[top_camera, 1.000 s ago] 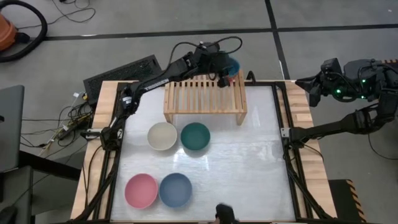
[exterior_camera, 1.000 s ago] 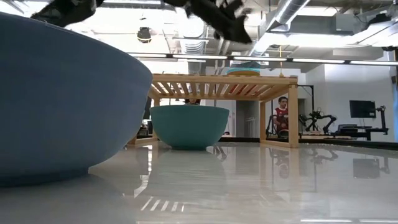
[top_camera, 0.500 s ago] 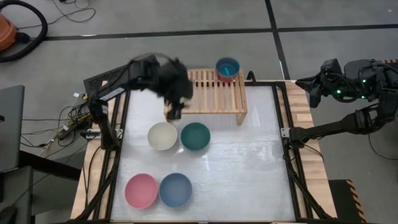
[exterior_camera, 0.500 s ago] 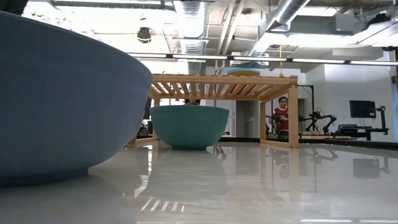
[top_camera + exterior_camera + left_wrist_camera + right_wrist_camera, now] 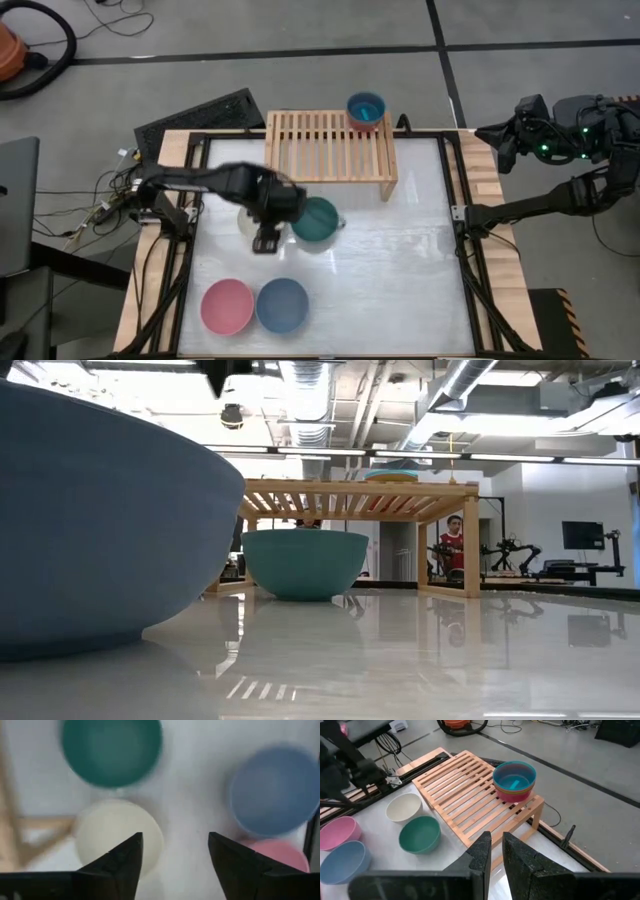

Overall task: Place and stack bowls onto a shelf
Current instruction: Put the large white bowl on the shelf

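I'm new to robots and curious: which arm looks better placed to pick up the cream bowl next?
The left. Its gripper hangs with fingers open right over the cream bowl, while the right gripper waits off the table's edge, far from it.

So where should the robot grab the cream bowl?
Best on the rim. The cream bowl sits upright and open on the table, so one finger can go inside and one outside its thin wall. Come from straight above, where the open left gripper hovers now. I'd pick the side away from the green bowl, which sits close beside it.
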`<state>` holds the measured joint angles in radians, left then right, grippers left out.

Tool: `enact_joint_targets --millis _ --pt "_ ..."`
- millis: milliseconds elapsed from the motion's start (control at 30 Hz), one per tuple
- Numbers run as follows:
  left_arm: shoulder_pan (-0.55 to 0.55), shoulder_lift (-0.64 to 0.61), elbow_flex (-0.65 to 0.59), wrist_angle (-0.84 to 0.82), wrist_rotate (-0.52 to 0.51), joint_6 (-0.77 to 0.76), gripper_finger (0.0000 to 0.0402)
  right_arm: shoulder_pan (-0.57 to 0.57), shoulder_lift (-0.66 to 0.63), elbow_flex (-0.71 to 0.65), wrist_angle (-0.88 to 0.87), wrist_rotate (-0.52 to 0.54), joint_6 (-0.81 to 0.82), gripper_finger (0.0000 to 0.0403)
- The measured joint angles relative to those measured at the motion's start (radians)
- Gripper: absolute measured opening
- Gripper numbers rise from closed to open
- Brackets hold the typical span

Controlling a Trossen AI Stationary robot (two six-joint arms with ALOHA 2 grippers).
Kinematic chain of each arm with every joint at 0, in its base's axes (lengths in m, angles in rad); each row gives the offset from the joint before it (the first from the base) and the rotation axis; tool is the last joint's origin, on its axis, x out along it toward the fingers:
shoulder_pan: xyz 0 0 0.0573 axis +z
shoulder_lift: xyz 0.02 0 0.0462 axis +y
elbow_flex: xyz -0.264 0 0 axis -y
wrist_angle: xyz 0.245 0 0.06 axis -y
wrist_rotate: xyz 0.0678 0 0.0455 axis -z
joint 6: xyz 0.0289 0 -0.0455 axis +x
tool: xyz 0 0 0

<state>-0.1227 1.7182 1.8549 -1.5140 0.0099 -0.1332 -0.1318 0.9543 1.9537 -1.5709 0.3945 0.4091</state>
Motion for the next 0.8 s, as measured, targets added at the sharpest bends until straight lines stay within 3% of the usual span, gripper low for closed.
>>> enact_joint_targets --millis 200,400,600,800 --pt "-0.052 -0.089 -0.351 0.252 0.003 -0.070 0.0244 0.000 0.000 0.000 0.000 0.000 0.000 0.0076" --pt "-0.048 -0.190 -0.665 0.498 0.002 -0.135 0.0247 0.000 0.000 0.000 0.000 0.000 -0.003 0.0076" --pt "-0.030 -0.205 -0.848 0.632 -0.023 -0.143 0.0247 0.000 0.000 0.000 0.000 0.000 -0.003 0.0076" --pt "-0.002 -0.206 -0.945 0.737 -0.019 -0.193 0.0244 0.000 0.000 0.000 0.000 0.000 -0.002 0.0076"
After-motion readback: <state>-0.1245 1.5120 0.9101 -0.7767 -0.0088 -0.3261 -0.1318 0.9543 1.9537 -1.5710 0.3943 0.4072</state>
